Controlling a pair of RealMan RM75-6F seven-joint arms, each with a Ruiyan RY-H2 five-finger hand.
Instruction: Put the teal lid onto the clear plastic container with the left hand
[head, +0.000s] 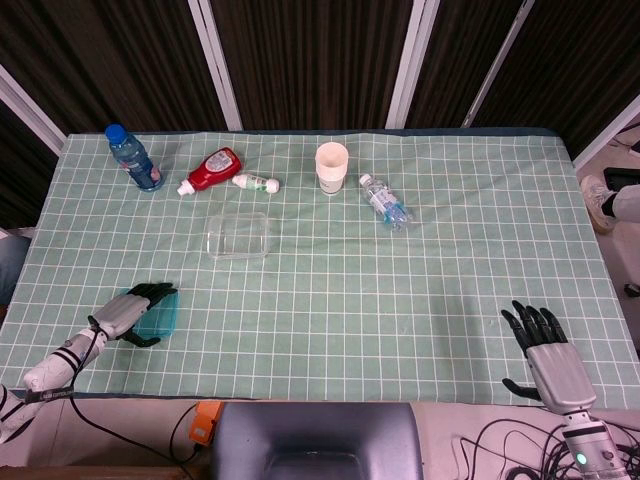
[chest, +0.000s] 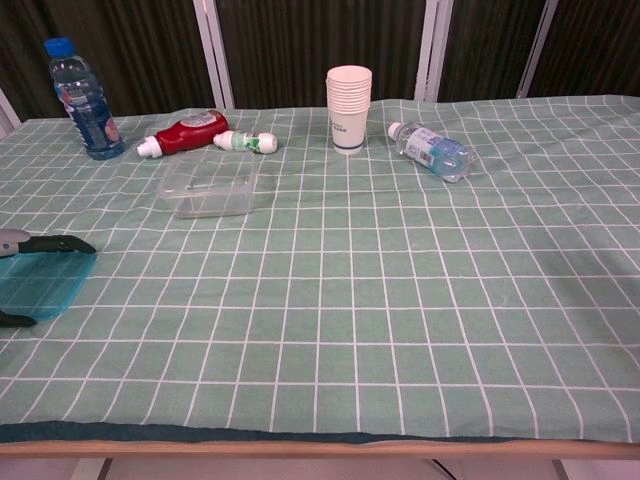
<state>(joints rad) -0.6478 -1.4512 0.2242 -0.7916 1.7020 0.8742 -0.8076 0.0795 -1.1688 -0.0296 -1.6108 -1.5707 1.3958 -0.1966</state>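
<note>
The teal lid (head: 162, 315) lies flat on the green checked cloth near the front left corner, and shows at the left edge of the chest view (chest: 45, 285). My left hand (head: 126, 312) straddles the lid's left part. Its dark fingers (chest: 55, 243) stretch along the far edge and its thumb sits at the near edge. I see no lift or firm grip. The clear plastic container (head: 238, 235) stands uncovered further back and to the right, also seen in the chest view (chest: 208, 188). My right hand (head: 545, 345) hovers spread and empty at the front right.
Behind the container lie a red ketchup bottle (head: 212, 169) and a small white bottle (head: 257, 183). A blue-capped water bottle (head: 133, 158) stands at the back left. A stack of paper cups (head: 332, 167) and a lying water bottle (head: 385, 202) are at the back middle.
</note>
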